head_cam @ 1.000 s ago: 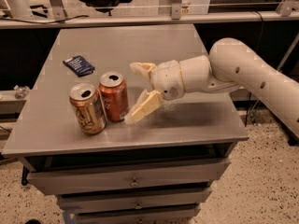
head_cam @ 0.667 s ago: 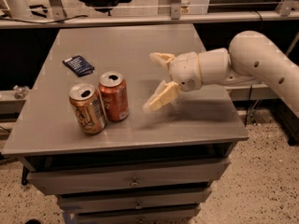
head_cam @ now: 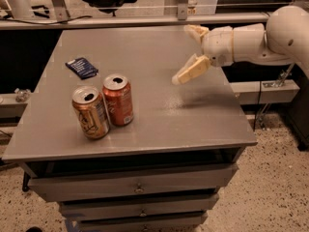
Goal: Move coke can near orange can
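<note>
The coke can [head_cam: 118, 99], red with a silver top, stands upright on the grey table [head_cam: 159, 124] at the front left. The orange can [head_cam: 90, 111], golden-copper with a pale label, stands upright right beside it on its left, nearly touching. My gripper [head_cam: 186, 53] is open and empty. It hangs above the right part of the table, well to the right of both cans. Its two cream fingers [head_cam: 190, 70] are spread wide apart.
A small dark blue packet [head_cam: 81, 67] lies on the table behind the cans, at the left. Drawers [head_cam: 139, 188] sit under the tabletop. A shelf rail [head_cam: 145, 19] runs behind the table. The floor at right is speckled.
My gripper has drawn back to the right and up, away from the coke can. Both cans stand where they were.
</note>
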Controlling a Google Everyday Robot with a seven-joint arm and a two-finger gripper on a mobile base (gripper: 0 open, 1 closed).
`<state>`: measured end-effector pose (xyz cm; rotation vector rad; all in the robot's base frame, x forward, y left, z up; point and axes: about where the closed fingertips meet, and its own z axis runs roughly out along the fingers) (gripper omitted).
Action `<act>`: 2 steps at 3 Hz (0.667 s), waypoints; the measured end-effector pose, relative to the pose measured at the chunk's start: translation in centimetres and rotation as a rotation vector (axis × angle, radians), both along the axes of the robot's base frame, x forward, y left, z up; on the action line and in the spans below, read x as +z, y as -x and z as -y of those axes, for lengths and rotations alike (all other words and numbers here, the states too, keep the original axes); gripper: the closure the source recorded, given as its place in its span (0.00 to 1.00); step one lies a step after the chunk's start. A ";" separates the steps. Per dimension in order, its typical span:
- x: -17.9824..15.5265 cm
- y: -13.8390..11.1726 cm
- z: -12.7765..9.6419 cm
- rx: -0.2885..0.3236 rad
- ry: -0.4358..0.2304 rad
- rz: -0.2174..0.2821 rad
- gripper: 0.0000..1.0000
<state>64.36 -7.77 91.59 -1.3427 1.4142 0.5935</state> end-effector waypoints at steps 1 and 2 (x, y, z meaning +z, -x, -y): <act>2.0 -0.9 0.9 -0.023 -0.013 0.038 0.00; 1.8 -0.8 0.8 -0.019 -0.012 0.034 0.00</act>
